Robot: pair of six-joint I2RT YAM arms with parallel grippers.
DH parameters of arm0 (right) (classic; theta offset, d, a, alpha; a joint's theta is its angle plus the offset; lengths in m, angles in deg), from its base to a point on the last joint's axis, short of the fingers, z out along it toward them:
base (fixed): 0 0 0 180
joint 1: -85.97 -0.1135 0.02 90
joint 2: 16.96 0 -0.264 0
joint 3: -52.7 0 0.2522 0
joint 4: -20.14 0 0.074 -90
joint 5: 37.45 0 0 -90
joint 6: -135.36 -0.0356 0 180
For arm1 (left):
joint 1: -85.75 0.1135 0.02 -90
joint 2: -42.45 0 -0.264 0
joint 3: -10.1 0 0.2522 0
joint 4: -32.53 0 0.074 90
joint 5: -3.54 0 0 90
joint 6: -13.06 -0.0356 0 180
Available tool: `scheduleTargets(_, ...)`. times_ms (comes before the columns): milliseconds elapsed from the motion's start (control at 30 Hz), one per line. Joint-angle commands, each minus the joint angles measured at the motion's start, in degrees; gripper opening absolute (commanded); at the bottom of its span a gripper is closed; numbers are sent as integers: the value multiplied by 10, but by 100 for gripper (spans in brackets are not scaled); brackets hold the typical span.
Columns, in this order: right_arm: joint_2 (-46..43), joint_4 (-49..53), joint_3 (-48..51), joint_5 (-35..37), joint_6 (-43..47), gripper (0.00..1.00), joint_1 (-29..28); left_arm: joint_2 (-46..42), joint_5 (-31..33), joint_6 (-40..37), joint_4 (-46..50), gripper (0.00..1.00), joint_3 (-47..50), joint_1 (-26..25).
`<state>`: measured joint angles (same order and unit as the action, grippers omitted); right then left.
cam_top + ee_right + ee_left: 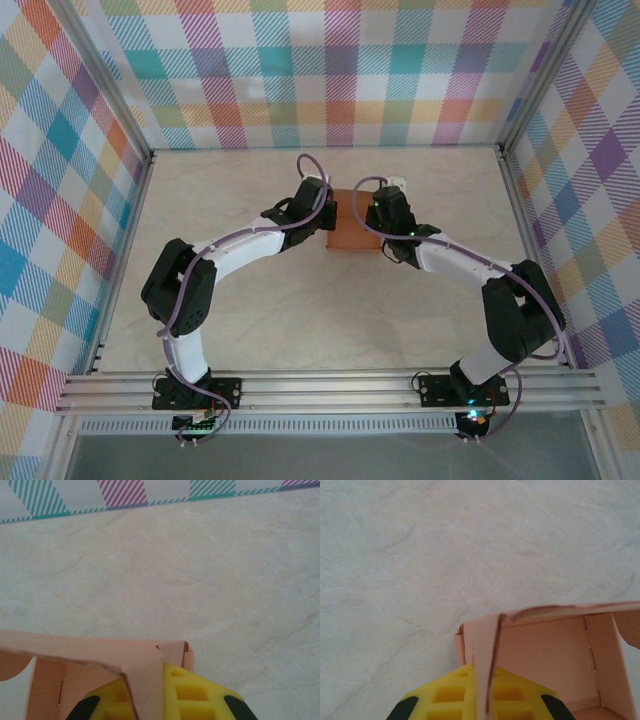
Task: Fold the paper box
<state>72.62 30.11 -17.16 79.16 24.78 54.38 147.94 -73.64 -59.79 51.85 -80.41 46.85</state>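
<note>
The salmon-orange paper box stands half-formed in the middle of the table, between my two wrists. In the left wrist view my left gripper is shut on the box's left side wall, the thin card pinched between the yellow fingers; the open inside of the box lies to the right. In the right wrist view my right gripper is shut on the opposite wall, card between its yellow fingers. The box's top flaps stand loose.
The pale marble-patterned tabletop surrounds the box. Checked walls close the back and sides, with metal posts at the corners. A rail carrying the arm bases runs along the near edge.
</note>
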Motion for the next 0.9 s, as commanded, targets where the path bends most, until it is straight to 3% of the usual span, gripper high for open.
scheduleTargets(0,5,-80,7,-23,-13,0,-11,18,6,20,-6,0,-6,-18)
scheduleTargets(467,13,-141,65,-59,-5,0,-11,34,51,3,-57,0,22,-50)
scheduleTargets(800,-6,-119,58,-97,-10,0,-11,25,38,4,-59,0,28,-52)
scheduleTargets(867,-11,-72,39,-98,-41,0,-10,23,38,6,-57,0,28,-52)
